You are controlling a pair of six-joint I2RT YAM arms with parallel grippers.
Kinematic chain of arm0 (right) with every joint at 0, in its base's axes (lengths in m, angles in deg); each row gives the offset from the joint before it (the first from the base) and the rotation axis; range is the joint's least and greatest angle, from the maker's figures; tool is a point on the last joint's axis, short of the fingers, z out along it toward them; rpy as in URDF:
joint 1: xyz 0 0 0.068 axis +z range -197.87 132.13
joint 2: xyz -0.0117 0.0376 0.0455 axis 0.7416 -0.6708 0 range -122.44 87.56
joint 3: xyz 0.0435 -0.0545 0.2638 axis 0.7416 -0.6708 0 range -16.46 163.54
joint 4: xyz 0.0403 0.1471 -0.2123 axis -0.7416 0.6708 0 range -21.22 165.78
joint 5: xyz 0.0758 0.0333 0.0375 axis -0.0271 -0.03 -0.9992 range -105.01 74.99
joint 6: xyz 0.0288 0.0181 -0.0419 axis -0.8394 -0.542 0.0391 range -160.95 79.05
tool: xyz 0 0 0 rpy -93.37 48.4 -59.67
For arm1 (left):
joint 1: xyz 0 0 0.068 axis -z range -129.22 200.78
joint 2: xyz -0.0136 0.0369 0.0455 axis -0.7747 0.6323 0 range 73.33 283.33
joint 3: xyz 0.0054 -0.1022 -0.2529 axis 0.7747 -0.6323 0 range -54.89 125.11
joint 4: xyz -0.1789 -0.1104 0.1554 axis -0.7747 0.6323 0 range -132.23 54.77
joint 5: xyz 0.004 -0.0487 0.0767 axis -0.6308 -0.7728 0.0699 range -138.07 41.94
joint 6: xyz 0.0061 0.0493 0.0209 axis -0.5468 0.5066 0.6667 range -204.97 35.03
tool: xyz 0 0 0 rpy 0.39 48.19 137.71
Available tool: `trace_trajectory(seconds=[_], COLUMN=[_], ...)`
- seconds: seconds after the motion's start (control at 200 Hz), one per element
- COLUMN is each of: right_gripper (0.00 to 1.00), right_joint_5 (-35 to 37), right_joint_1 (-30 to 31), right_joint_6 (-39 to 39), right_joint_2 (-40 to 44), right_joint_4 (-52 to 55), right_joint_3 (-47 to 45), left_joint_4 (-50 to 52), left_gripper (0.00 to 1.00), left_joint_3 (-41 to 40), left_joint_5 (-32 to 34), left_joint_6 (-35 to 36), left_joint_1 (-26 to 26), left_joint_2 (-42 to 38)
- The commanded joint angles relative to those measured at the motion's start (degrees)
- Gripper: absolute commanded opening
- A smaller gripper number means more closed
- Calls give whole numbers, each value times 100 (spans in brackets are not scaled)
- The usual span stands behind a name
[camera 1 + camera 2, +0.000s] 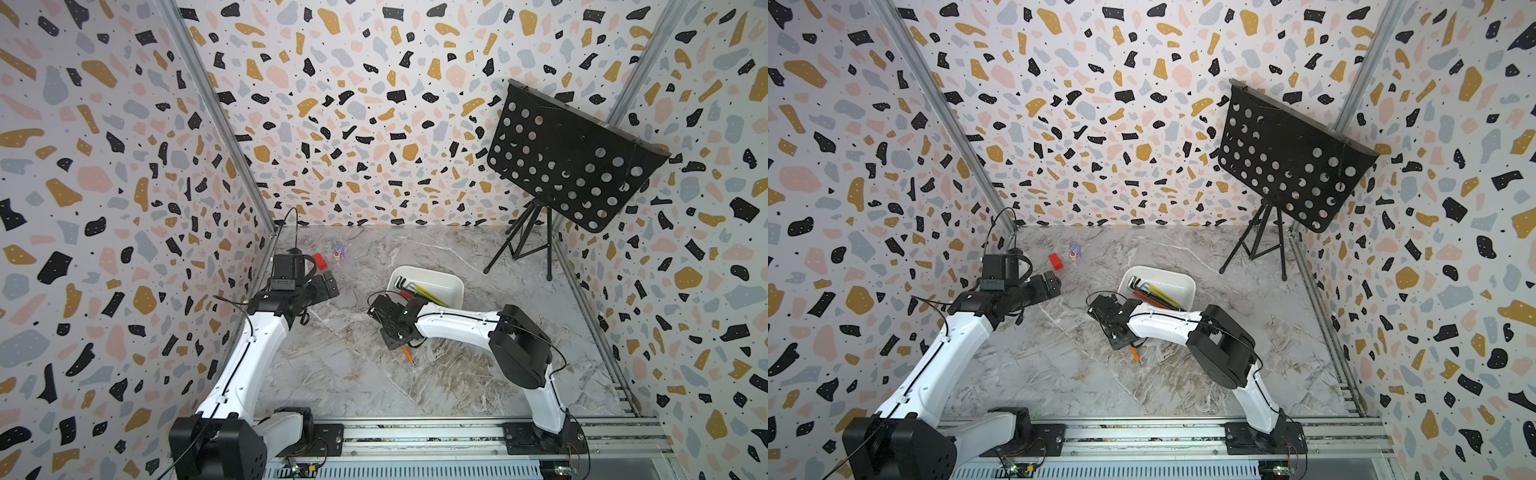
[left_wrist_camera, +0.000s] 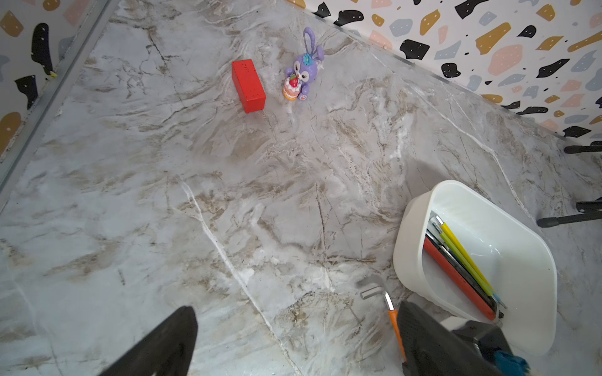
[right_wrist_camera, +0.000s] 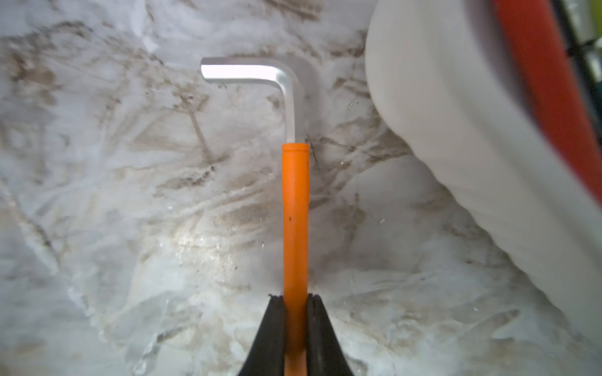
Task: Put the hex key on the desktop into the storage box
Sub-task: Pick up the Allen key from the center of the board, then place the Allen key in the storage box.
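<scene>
The hex key (image 3: 294,211) has an orange sleeve and a bent silver end. My right gripper (image 3: 294,298) is shut on the sleeve, low over the marble desktop (image 1: 332,374). In both top views the key's orange tail (image 1: 406,353) (image 1: 1134,353) pokes out beneath that gripper (image 1: 397,338). The white storage box (image 1: 428,272) (image 3: 456,114) stands right behind it, holding several coloured hex keys. My left gripper (image 1: 328,284) (image 2: 293,341) hangs open at the back left, with nothing between its fingers.
A red block (image 2: 248,85) and a purple bunny toy (image 2: 303,68) sit near the back wall. A black perforated music stand (image 1: 573,158) on a tripod (image 1: 519,245) fills the back right corner. An aluminium rail (image 1: 415,432) borders the front.
</scene>
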Motion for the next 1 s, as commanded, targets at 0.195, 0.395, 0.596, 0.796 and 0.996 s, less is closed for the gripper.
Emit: trace_trajectory(seconds=[0.195, 0.395, 0.596, 0.796, 0.996], right_gripper=[0, 0, 0, 0, 0], right_joint_5=[273, 249, 1, -191, -246], right_joint_1=[-83, -440, -928, -1475, -1857], right_joint_6=[492, 799, 1205, 1876, 2585], right_joint_2=[1348, 1863, 2078, 1970, 1489], right_joint_4=[206, 203, 196, 204, 203], right_joint_3=[15, -129, -230, -151, 180], left_joint_4=[-110, -288, -314, -446, -448], left_gripper=[100, 100, 100, 100, 100], left_joint_3=[80, 49, 98, 49, 76], left_joint_5=[-495, -1064, -1170, -1367, -1385], left_joint_6=[-51, -101, 75, 84, 82], left_joint_1=[-33, 110, 542, 683, 727], left_joint_2=[47, 178, 219, 254, 335])
